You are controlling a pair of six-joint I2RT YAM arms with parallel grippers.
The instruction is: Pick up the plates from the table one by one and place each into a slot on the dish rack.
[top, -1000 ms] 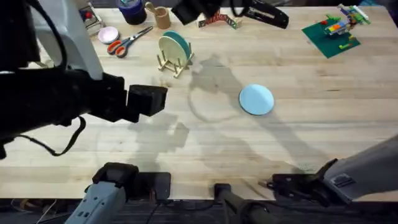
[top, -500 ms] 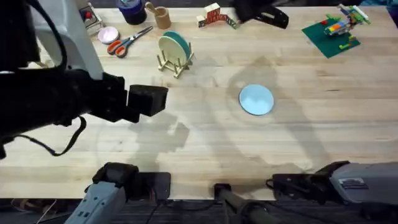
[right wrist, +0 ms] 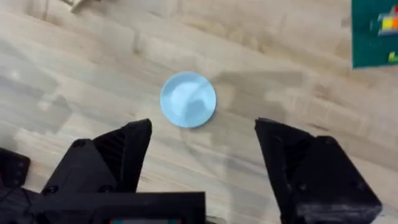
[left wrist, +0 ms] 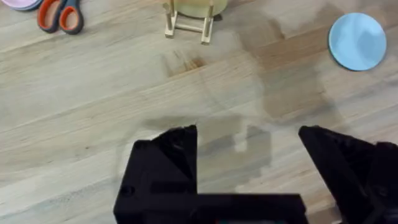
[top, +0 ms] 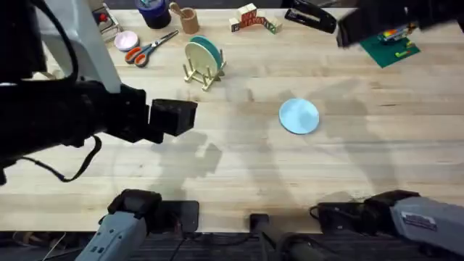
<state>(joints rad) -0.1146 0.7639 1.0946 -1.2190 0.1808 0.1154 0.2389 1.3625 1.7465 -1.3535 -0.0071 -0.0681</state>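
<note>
- Near the table's (top: 239,181) centre, slightly toward three o'clock, the sky-blue plate (top: 299,116) is lying flat and alone, well apart from both grippers.
- Toward eleven o'clock of that plate, the dish rack (top: 201,71) is holding the creamy yellow plate (top: 196,55) upright, with a teal plate (top: 210,51) just behind it.
- Over the table's nine o'clock side, the left gripper (left wrist: 249,140) is hovering with its jaws spread wide and nothing between them.
- High above the blue plate, the right gripper (right wrist: 202,140) is looking down on it, fingers parted and empty.
- Judging from this, the blue plate is awaiting pickup. Being thin and flat on the wood, it is likely to skid away if a finger is failing to get under its rim.
- Seating it could also be knocking the light rack, or the plates already standing there, if the approach is crowding the occupied slots.
</note>
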